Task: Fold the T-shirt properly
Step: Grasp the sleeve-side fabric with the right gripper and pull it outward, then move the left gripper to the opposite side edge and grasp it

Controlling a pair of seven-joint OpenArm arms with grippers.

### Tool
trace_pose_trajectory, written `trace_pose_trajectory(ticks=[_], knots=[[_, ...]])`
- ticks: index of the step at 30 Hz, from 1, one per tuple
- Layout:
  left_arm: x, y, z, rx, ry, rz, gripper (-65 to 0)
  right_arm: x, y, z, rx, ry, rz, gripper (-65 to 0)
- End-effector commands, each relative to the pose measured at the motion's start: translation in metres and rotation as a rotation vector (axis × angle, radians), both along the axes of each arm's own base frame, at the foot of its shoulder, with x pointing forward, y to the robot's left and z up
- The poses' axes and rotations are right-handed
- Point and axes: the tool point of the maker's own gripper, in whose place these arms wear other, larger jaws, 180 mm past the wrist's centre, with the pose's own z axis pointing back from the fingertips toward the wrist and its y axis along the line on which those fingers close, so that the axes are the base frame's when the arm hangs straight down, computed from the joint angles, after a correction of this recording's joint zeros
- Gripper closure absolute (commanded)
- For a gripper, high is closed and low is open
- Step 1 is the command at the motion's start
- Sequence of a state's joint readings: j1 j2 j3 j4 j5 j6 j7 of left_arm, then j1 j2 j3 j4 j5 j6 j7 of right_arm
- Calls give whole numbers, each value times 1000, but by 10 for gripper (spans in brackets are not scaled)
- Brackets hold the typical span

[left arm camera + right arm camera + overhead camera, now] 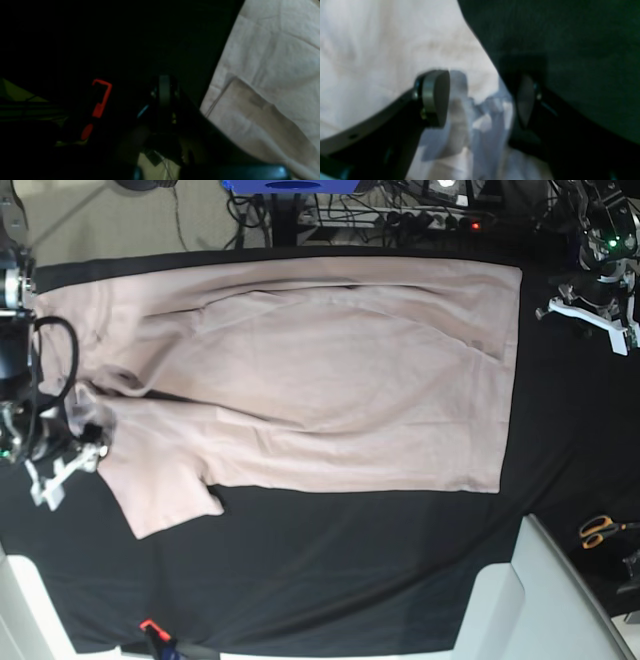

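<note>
Item: plain pale pink cotton T-shirt (330, 370), partly folded lengthwise; sleeve at 8 o'clock unfolded. Right gripper (480, 100) released over its edge; left gripper (163, 96) clenched, empty. Cross folds outstanding.

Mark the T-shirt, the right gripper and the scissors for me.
T-shirt (330, 370): base view, middle of the body panel.
Right gripper (482, 100): right wrist view, gap between its open fingertips.
Scissors (600, 530): base view, orange handles.
</note>
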State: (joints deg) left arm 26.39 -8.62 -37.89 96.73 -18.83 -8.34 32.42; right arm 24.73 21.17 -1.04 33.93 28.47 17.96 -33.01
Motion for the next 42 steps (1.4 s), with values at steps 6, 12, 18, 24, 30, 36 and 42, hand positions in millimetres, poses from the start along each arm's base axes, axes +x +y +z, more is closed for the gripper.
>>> trace_pose_trajectory(ticks=[6, 12, 18, 24, 30, 36, 42], knots=[[7, 6, 12, 30, -37, -6, 0, 13, -10, 9, -4, -47, -25, -384], [8, 6, 13, 30, -40, -6, 0, 16, 1, 8, 11, -54, -16, -384], [8, 6, 13, 30, -40, -6, 0, 26, 11, 13, 25, -72, -7, -383], [8, 7, 13, 31, -40, -7, 0, 28, 18, 13, 36, -76, -2, -383], [8, 7, 13, 31, -40, -7, 0, 35, 15, 20, 29, -92, -10, -381], [9, 7, 14, 31, -41, -7, 0, 38, 14, 23, 28, -98, -10, -138], [22, 7, 17, 26, -71, -4, 0, 42, 14, 26, 28, -107, -10, -9]])
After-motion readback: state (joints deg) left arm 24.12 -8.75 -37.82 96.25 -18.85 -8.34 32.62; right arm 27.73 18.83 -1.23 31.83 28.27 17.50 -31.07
